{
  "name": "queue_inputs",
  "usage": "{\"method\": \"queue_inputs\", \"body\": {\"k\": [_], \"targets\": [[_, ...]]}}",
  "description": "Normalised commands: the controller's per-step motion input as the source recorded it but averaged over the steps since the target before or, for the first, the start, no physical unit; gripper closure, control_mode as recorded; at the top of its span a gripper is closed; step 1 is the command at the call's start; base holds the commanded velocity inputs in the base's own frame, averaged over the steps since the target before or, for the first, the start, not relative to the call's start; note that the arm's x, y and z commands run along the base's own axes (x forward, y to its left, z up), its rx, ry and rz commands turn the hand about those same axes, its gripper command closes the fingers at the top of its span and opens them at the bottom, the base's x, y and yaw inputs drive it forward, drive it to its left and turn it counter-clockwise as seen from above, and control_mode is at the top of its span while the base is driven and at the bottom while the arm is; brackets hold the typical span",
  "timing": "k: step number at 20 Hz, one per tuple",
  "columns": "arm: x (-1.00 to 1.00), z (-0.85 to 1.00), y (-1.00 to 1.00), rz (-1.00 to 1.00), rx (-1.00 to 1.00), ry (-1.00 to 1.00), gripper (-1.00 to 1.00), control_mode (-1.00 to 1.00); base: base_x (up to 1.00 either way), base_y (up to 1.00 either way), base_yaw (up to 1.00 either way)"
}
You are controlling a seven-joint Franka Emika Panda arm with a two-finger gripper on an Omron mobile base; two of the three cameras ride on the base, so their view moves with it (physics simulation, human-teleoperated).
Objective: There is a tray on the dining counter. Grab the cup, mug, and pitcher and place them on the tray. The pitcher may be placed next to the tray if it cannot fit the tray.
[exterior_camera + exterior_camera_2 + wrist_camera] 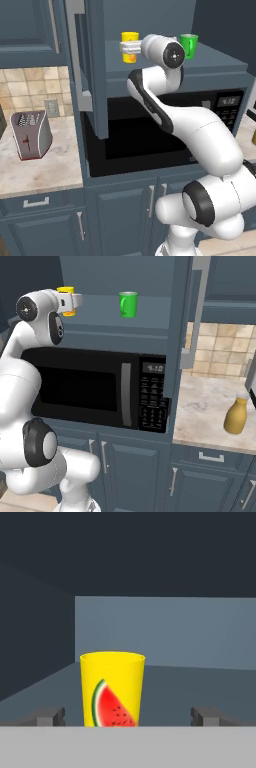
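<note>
The yellow cup [112, 689], with a watermelon slice pictured on its side, stands upright on the dark blue shelf above the microwave [150, 135]. My gripper [130, 716] is open at cup height. Its fingertips [50, 716] stand on either side of the cup and clear of it. From the base views, the hand [131, 48] reaches across the cup [130, 37] [65, 290]. The green mug [189, 46] [128, 304] stands on the same shelf, further right. The amber pitcher [236, 416] stands on the marbled counter right of the microwave. The tray and dining counter are out of view.
A cabinet door [80, 55] [192, 311] hangs open beside the shelf. A red and silver toaster [31, 134] sits on the beige counter [45, 170] to the left. Blue drawers and cabinet doors run below the microwave [90, 386].
</note>
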Motion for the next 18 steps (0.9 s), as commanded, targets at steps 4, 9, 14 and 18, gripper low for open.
{"method": "queue_inputs", "body": {"k": [4, 9, 14, 18], "targets": [[0.02, -0.10, 0.02, 0.00, 0.00, 0.00, -1.00, -1.00, 0.00, 0.00, 0.00], [0.00, -0.01, 0.12, 0.00, 0.00, 0.00, -1.00, -1.00, 0.00, 0.00, 0.00], [0.07, 0.00, 0.09, 0.00, 0.00, 0.00, -1.00, -1.00, 0.00, 0.00, 0.00], [0.13, 0.00, 0.01, 0.00, 0.00, 0.00, -1.00, -1.00, 0.00, 0.00, 0.00]]}}
